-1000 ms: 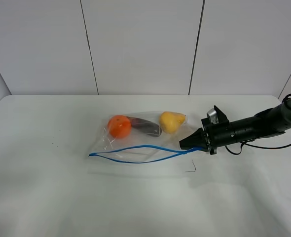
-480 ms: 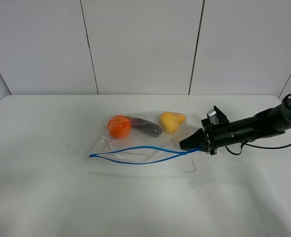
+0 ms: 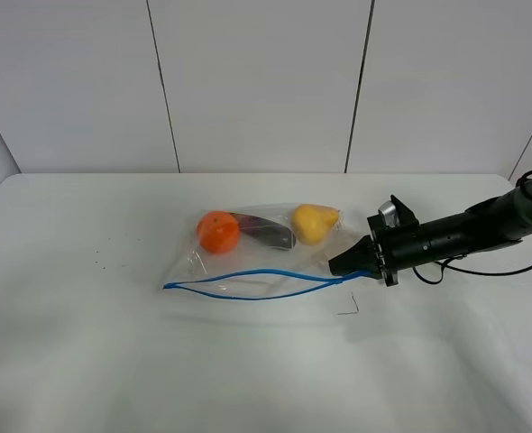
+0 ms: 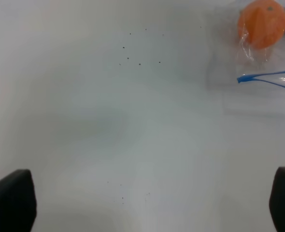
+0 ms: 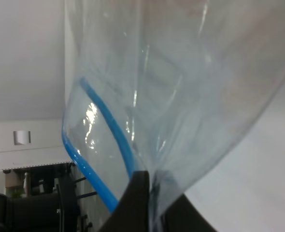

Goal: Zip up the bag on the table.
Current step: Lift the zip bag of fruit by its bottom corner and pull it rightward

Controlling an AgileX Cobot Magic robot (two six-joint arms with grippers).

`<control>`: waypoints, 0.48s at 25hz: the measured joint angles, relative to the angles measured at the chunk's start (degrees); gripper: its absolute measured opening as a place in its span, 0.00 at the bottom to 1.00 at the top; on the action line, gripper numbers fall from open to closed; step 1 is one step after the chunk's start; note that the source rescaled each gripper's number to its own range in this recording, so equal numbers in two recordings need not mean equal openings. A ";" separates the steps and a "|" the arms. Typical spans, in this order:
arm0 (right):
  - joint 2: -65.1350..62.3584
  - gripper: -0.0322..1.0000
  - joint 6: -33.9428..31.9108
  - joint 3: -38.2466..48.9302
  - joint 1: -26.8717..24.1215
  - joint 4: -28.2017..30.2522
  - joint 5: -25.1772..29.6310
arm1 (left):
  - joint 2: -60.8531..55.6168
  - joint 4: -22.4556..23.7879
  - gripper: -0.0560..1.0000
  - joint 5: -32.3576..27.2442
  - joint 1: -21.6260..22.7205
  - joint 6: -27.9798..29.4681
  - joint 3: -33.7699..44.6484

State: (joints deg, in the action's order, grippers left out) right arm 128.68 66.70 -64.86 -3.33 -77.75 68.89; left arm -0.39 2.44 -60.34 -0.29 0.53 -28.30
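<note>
The clear crinkly plastic zip bag (image 3: 248, 257) lies flat on the large plain white matte table (image 3: 113, 361), a little right of the middle of the exterior frame. A round orange fruit (image 3: 217, 231), a dark purple fruit (image 3: 268, 232) and a yellow pear-shaped fruit (image 3: 313, 222) sit in a row along its far side. Its blue zipper strip (image 3: 264, 269) runs along the near edge, with its long axis lying almost straight left to right across the frame. The two strands of the strip bow apart along most of that length and meet only at the two ends, so the mouth reads as unsealed. The right gripper (image 3: 336, 264) reaches in from the right edge of the frame, and its black fingers are pressed together on the bag's right-hand corner, just where the strip ends. Its own camera shows the plastic film pinched between them. The left gripper (image 4: 147, 205) is spread as wide as it goes and holds nothing. In its own view the orange fruit and the left tip of the strip lie well away from its fingers, across bare table. The whole strip therefore stretches leftward from the right gripper, toward the left arm's side. With the right end likely anchored, the free left end seems the nearer target for the left arm, and any closing stroke would probably have to follow that left-to-right line
</note>
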 joint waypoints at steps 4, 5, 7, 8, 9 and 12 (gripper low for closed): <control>-2.95 0.03 -0.34 0.00 0.00 0.25 -0.04 | 0.00 -0.06 1.00 0.00 0.00 0.00 0.00; -3.89 0.03 -0.40 0.00 0.00 0.36 -0.04 | 0.00 -0.06 1.00 -0.12 0.00 0.00 0.00; -5.35 0.03 -0.78 0.00 0.00 0.42 0.01 | 0.00 -0.11 1.00 -0.11 0.00 0.00 0.00; -5.94 0.03 -1.10 0.00 0.00 0.48 0.05 | 0.00 -0.11 1.00 -0.11 0.00 0.00 0.00; -6.35 0.03 -1.61 0.00 0.00 0.58 0.07 | 0.00 -0.11 1.00 -0.11 0.00 0.00 0.00; -7.35 0.03 -1.93 0.05 0.00 1.46 0.07 | 0.00 -0.11 1.00 -0.11 0.00 0.00 0.00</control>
State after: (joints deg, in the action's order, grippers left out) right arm 121.34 64.77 -64.81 -3.33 -76.30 68.96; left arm -0.39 2.32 -60.46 -0.29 0.53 -28.30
